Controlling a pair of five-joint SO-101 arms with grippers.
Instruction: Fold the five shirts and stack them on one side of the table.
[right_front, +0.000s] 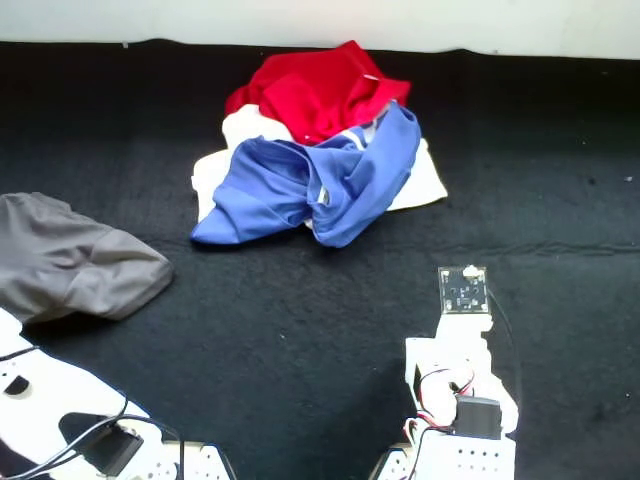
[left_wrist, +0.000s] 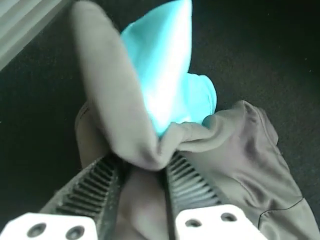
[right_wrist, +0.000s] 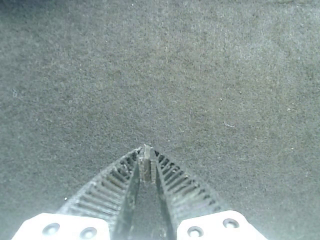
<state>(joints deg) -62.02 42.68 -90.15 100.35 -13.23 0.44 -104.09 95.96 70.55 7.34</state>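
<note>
A grey shirt (right_front: 70, 260) lies bunched at the table's left side. My left gripper (left_wrist: 145, 161) is slightly open around a fold of this grey shirt (left_wrist: 245, 150), and a turquoise shirt (left_wrist: 170, 70) shows from under the raised fold. At the back centre lies a heap: a red shirt (right_front: 315, 90) on a white shirt (right_front: 240, 130), with a blue shirt (right_front: 320, 185) draped over the front. My right gripper (right_wrist: 146, 154) is shut with nothing in it, just above bare black cloth. The right arm (right_front: 462, 360) stands at the front, right of centre.
The black cloth-covered table (right_front: 300, 330) is bare between the heap and the arms and along the right side (right_front: 560, 200). The left arm's base (right_front: 40, 410) sits at the front left corner. A pale wall (right_front: 400, 20) runs behind the far edge.
</note>
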